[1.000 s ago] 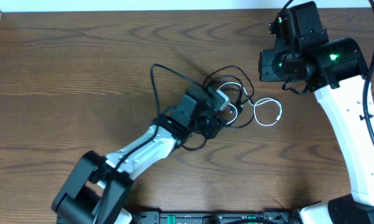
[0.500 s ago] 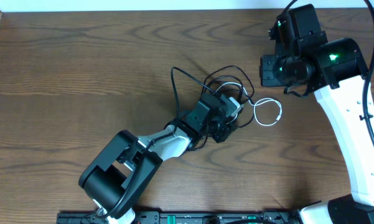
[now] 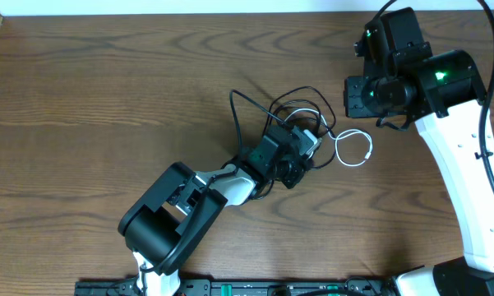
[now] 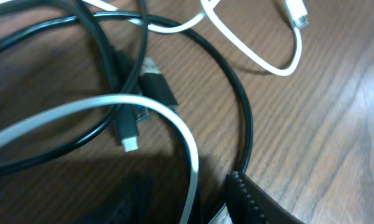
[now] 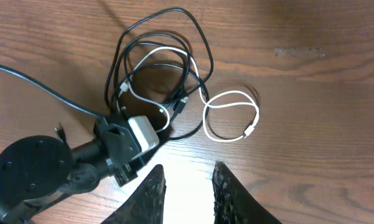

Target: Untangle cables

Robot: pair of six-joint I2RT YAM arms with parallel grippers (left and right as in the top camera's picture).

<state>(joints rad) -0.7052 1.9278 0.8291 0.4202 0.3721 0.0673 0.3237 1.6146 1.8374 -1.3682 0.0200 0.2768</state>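
Wood-grain table [image 3: 82, 99] spreads wide on every side of the tangle. The left gripper [image 3: 307, 141] sits low among the thin glossy black and white cables [image 3: 292, 107]. Its ribbed pad [image 4: 249, 196] is beside a white cord [image 4: 174, 121], but whether it grips is unclear. Its arm [image 3: 222, 185] rises from the near edge, bent at the elbow. The right gripper [image 5: 188, 186], fingers apart on nothing, hovers near a white loop [image 3: 353, 148].

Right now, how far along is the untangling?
Early. Done: only one white loop lies out to the side of the pile. In hand: the left gripper is down in the knot, with a white cord running in between its fingers; whether it grips is unclear. The right gripper hovers open and empty. Left: the black cables are looped over the white cord.
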